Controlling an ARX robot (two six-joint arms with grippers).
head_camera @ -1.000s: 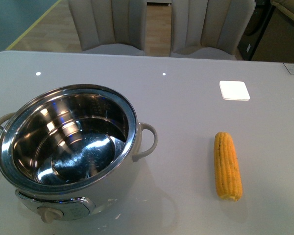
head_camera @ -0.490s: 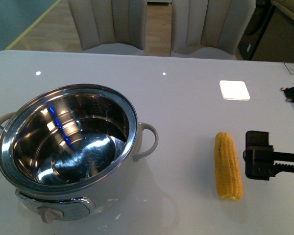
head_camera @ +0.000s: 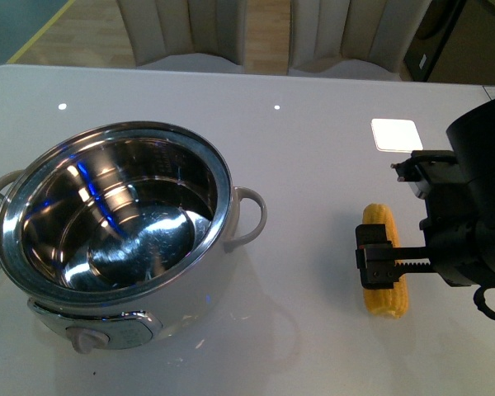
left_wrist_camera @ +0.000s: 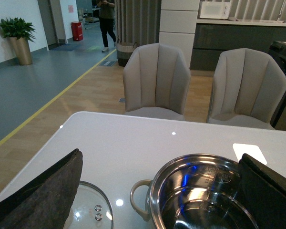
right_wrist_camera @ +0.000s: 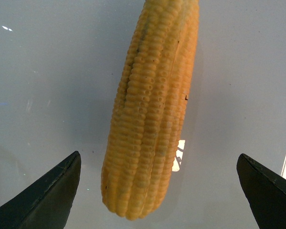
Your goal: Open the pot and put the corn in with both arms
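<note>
The pot stands open at the table's left, its steel bowl empty. The corn lies on the table to the right, pointing away from me. My right gripper is open and low over the corn's middle. In the right wrist view the cob lies between the spread fingertips, apart from both of them. My left gripper is open and held level, well back on the near side of the pot. It is out of the front view. The glass lid lies on the table to the left of the pot.
A bright white square shows on the table behind the corn. Two beige chairs stand at the table's far edge. The pot's right handle sticks out toward the corn.
My right arm has come in from the right and now sits over the corn with its fingers astride it. The pot and corn have not moved.
</note>
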